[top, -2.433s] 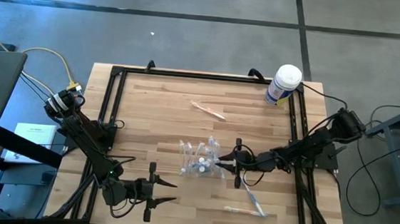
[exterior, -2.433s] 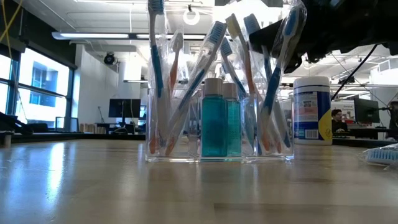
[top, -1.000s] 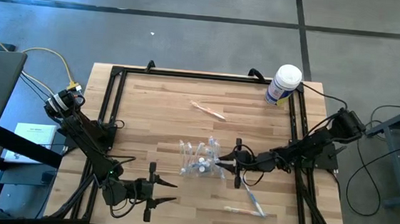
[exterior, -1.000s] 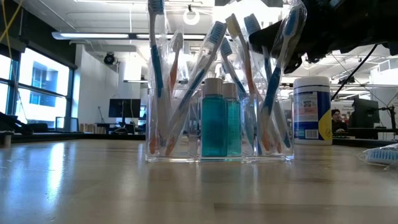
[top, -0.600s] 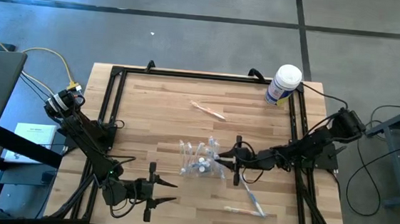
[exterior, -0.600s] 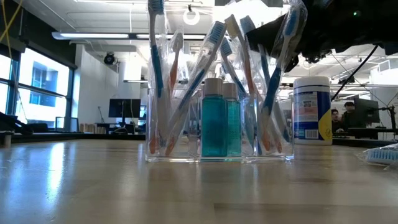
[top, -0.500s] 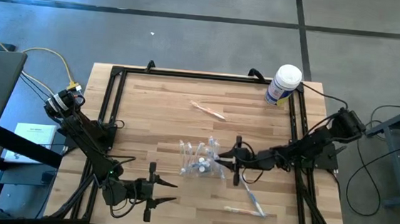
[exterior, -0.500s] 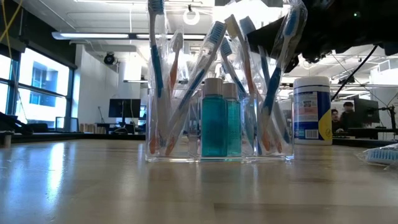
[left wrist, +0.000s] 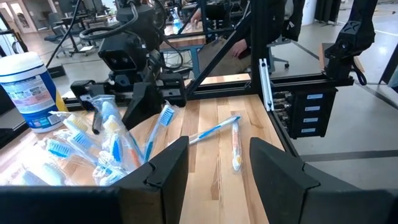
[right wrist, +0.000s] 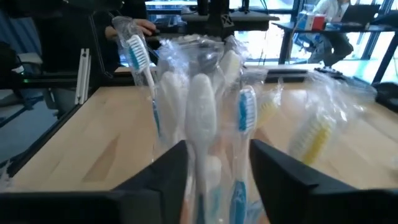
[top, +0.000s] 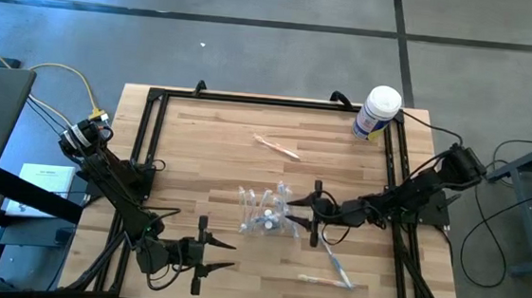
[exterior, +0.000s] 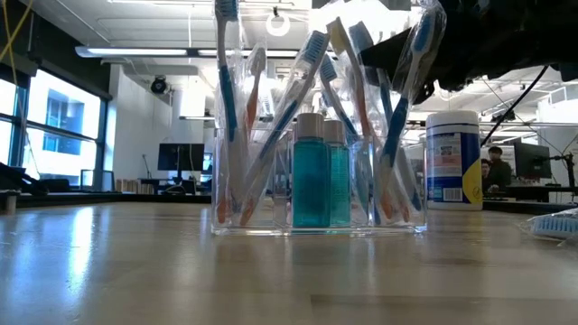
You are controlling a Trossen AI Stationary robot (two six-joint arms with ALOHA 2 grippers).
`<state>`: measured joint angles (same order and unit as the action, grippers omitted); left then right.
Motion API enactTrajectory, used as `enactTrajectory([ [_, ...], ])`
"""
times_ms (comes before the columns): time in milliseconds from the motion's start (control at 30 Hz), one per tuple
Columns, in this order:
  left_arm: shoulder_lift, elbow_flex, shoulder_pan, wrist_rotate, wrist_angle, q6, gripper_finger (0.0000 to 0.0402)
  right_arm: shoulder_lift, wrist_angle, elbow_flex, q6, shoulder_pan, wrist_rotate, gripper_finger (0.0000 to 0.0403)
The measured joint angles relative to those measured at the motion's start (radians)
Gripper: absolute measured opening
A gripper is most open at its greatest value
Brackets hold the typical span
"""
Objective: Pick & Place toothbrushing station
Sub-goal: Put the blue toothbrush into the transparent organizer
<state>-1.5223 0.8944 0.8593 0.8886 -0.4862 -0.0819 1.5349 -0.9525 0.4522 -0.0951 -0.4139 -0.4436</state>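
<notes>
Two arms are sharing this surface, and we are judging the right gripper far the nearer to the toothbrushing station. The see-through holder is standing upright near the middle of the surface, a little toward the near edge, packed with wrapped toothbrushes and two teal bottles. It is lying straight ahead of the right gripper, which is reaching in from the right edge; in the right wrist view the brush heads are rising directly between and beyond the two dark fingers. Those fingers are standing spread apart, and we are not seeing them pinch anything, though the wrapped brushes are crowding so close that contact with the plastic wrap cannot be ruled out. The holder's long side is running roughly along the line of approach, as far as the high view allows.

The left gripper is waiting near the near edge, well apart from the station, its fingers parted and empty.

Elsewhere, loose wrapped toothbrushes are lying toward the near right corner, another is lying toward the far edge, and a white tub with a blue label is standing at the far right corner. Beyond the surface we are looking into a bright workshop with desks, monitors and a person seated far off.
</notes>
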Motion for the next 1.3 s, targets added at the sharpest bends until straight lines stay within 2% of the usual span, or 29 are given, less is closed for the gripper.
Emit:
enactTrajectory([
  [133, 0.0, 0.0, 0.0, 0.0, 0.0, 0.0, 0.0163, -0.03, -0.008, 0.004, 0.084, -0.025, -0.037, 0.0223],
  [367, 0.0, 0.0, 0.0, 0.003, 0.01, 0.0, 0.0163, -0.14, 0.059, 0.046, 0.28, -0.132, -0.288, 0.0285],
  [467, 0.0, 0.0, 0.0, 0.003, 0.015, -0.006, 0.0163, -0.216, 0.207, 0.075, 0.27, -0.202, -0.372, 0.0294],
  [567, 0.0, 0.0, 0.0, 0.002, 0.021, -0.028, 0.0163, -0.296, 0.469, 0.117, 0.107, -0.289, -0.4, 0.0295],
  [633, 0.0, 0.0, 0.0, 0.002, 0.027, -0.029, 0.0163, -0.341, 0.685, 0.149, -0.083, -0.344, -0.372, 0.0293],
  [733, 0.0, 0.0, 0.0, 0.002, 0.045, -0.052, 0.0163, -0.376, 0.966, 0.196, -0.412, -0.413, -0.27, 0.0289],
  [833, 0.0, 0.0, 0.0, 0.002, 0.047, -0.066, 0.0163, -0.372, 1.12, 0.203, -0.692, -0.459, -0.152, 0.0286],
  [967, 0.0, 0.0, -0.008, 0.001, 0.047, -0.069, 0.0163, -0.324, 1.258, 0.203, -0.968, -0.47, -0.002, 0.0282],
  [1133, 0.0, 0.0, -0.014, 0.001, 0.051, -0.077, 0.0163, -0.224, 1.311, 0.202, -1.21, -0.448, 0.137, 0.0278],
  [1300, 0.0, 0.0, -0.014, 0.001, 0.06, -0.083, 0.0163, -0.121, 1.289, 0.202, -1.246, -0.398, 0.286, 0.0274],
])
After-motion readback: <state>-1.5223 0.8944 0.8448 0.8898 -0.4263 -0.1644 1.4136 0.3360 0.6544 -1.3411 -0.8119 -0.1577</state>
